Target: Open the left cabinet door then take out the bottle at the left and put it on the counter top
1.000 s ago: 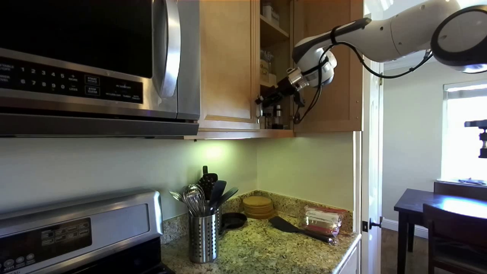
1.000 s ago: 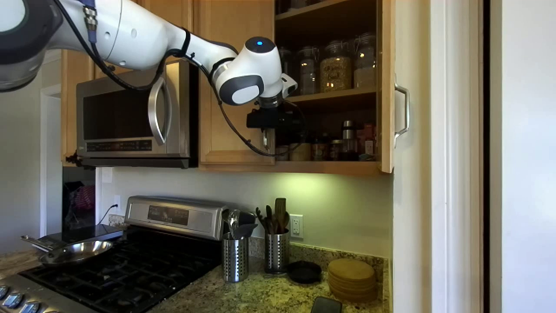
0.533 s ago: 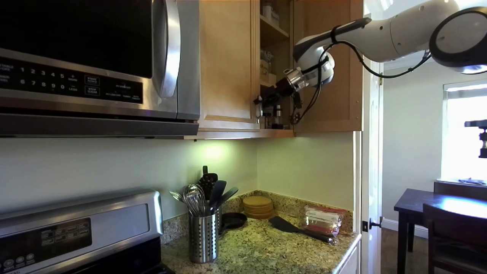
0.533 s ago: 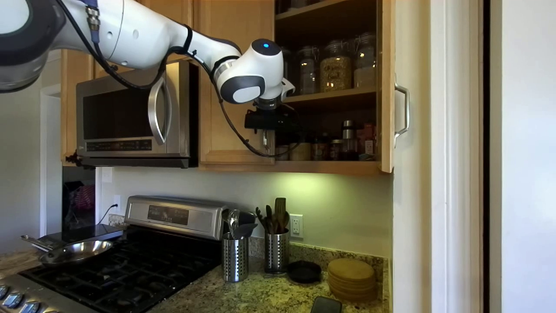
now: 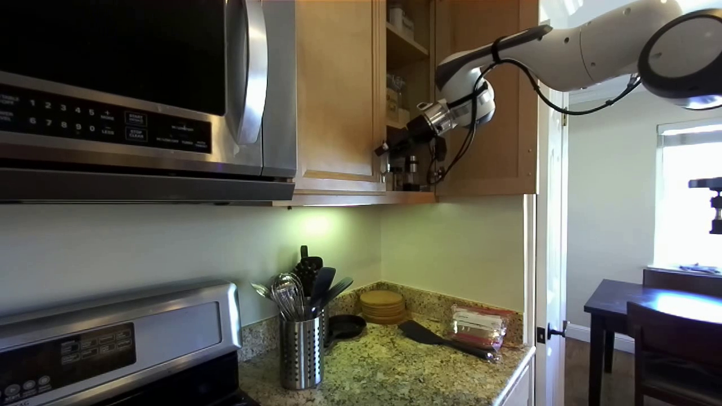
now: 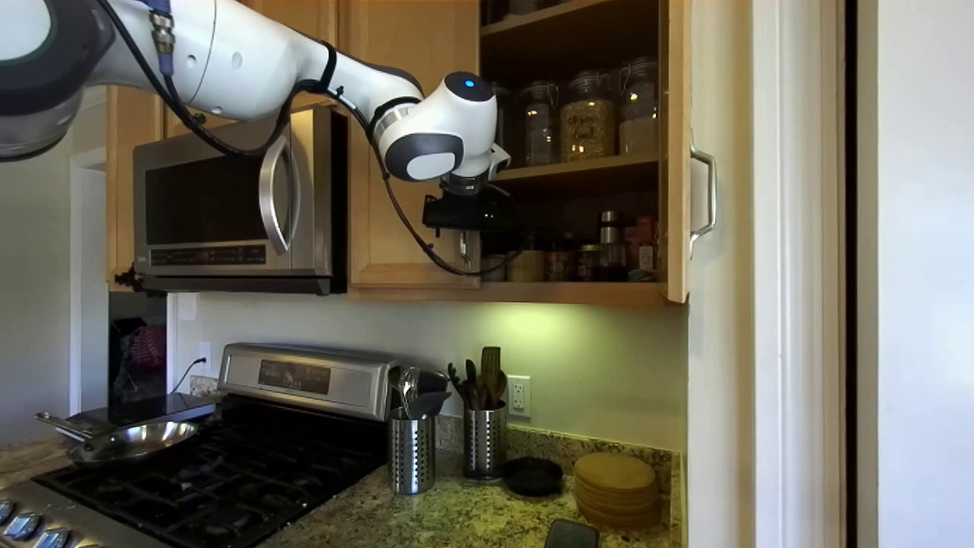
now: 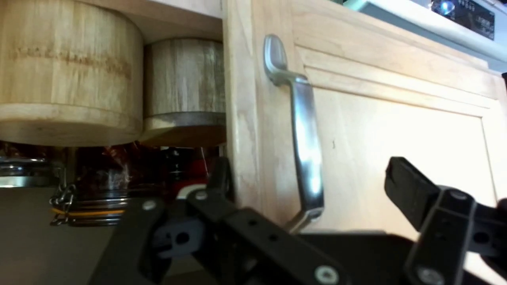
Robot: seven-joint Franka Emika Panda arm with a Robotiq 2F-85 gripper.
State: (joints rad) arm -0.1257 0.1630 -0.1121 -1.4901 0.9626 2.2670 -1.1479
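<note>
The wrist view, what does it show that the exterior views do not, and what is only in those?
Only the wrist view shows that the tool is open, its fingers spread, with the silver handle between them in the picture. Only the exterior views show the counter top and a steel utensil holder. All share the left cabinet door, the tool and at least part of that handle.

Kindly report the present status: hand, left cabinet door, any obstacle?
Hand open by the silver handle, not gripping. Left cabinet door shut. Nothing seen blocking the handle.
</note>
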